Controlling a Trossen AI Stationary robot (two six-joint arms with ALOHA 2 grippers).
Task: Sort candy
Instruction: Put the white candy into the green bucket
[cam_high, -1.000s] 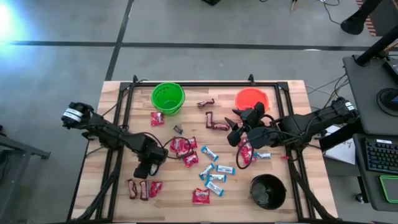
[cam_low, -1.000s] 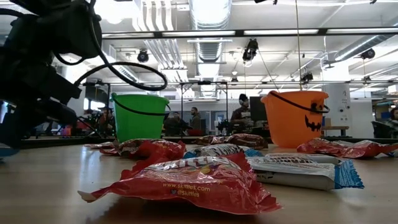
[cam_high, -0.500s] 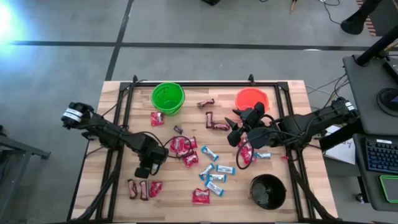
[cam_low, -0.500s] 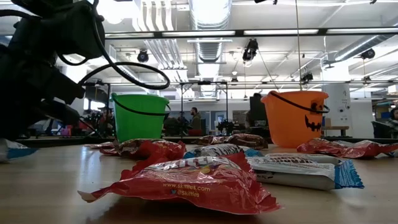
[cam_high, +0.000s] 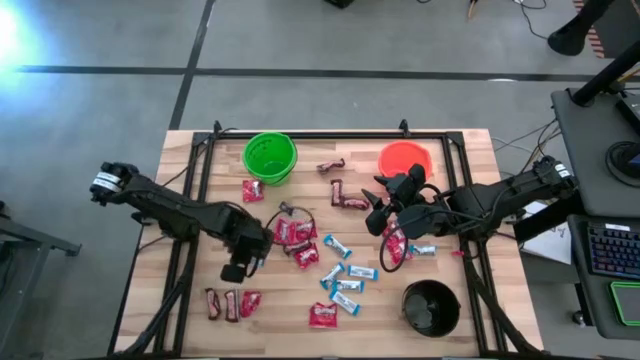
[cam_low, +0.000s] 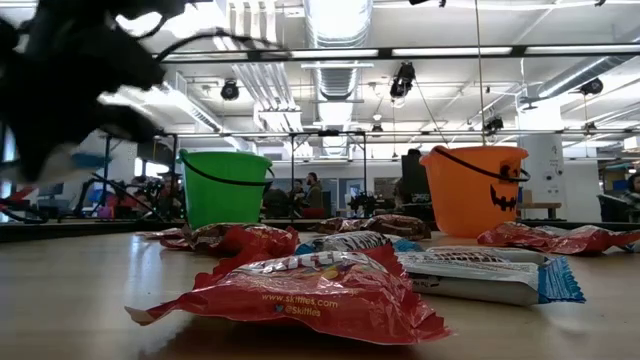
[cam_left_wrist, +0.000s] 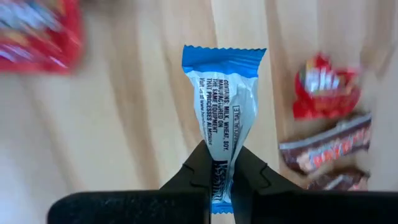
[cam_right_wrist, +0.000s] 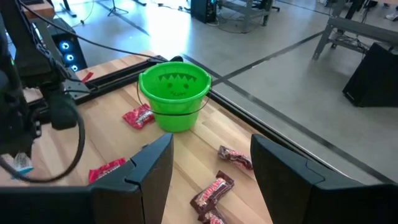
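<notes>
Candy lies scattered over the wooden table: red packets (cam_high: 296, 236), light-blue-and-white bars (cam_high: 346, 277) and dark brown bars (cam_high: 345, 196). My left gripper (cam_high: 234, 271) hangs over the table's near left part, shut on one light-blue-and-white bar (cam_left_wrist: 222, 106). That bar also shows under the left arm in the right wrist view (cam_right_wrist: 22, 163). My right gripper (cam_right_wrist: 211, 165) waits open and raised, right of the table's middle (cam_high: 377, 212), with nothing between its fingers. My left gripper pinches the bar near one crimped end (cam_left_wrist: 219, 163) between its two fingertips (cam_left_wrist: 200, 167). The fingers come from above, pointing down, across the bar's length. The bar sticks out sideways from them with its other blue end (cam_left_wrist: 224, 61) farthest out, clear of the table.
A green bucket (cam_high: 270, 157) stands at the far left of centre, an orange bucket (cam_high: 405, 160) at the far right, and a black bucket (cam_high: 431, 308) near the right front. Two brown bars and a red packet (cam_high: 228, 303) lie just nearer than my left gripper.
My left gripper has risen from the table with the light-blue-and-white bar, which lay flat on the wood before and now hangs clear of it. My right arm has kept still.
</notes>
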